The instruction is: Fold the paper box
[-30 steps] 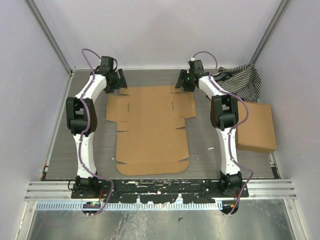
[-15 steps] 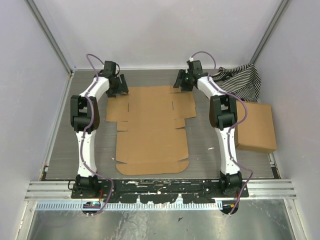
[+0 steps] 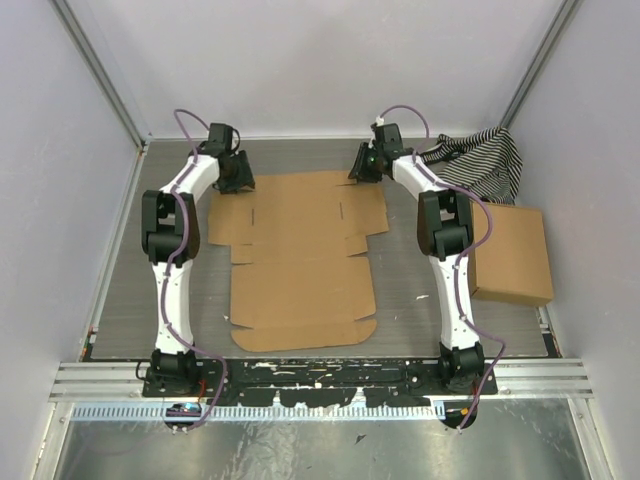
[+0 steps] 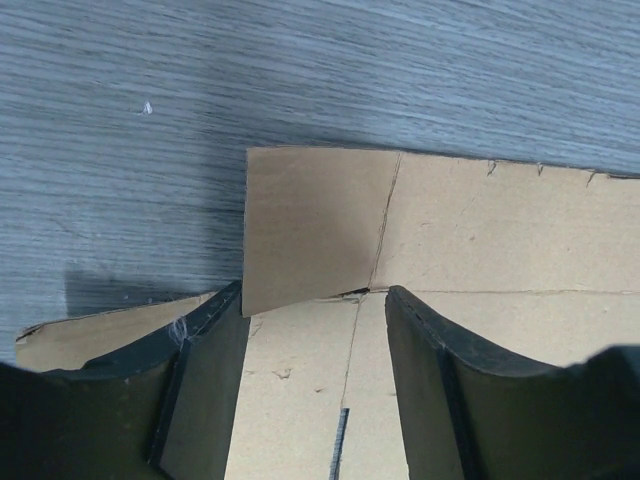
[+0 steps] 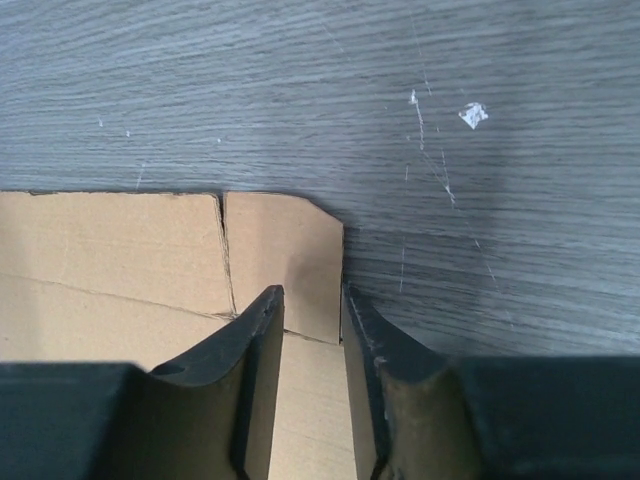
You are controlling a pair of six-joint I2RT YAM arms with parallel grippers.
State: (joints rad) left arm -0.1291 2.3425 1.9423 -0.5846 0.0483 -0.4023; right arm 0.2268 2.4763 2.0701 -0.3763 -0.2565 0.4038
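Top external view: the paper box (image 3: 300, 260) is being shown as a flat die-cut sheet, lying unfolded on the tabletop (image 3: 400, 300) between the two arms, with its long side running from near to far. A striped cloth (image 3: 480, 160) and a larger cardboard box (image 3: 512, 255) are being left well apart on the right.

The sheet is being judged light and fairly stiff. It is likely to bend cleanly only along its scored creases, to slide easily on the smooth surface, and to be hard to lift while flat. Hold is probably best taken at the thin outer edges of the flaps, near a crease.

Both arms are being stretched forward from their bases, elbows raised and wrists tipped down over the far corners of the sheet. The left pincer (image 3: 235, 175) is being held wide apart, its fingers straddling the far-left corner flap (image 4: 315, 225), which seems slightly raised, going by the shadow beside it. The right pincer (image 3: 360, 168) is being held with only a narrow gap over the far-right corner flap (image 5: 285, 250). The cardboard is being seen flat through that gap, so nothing appears clamped.
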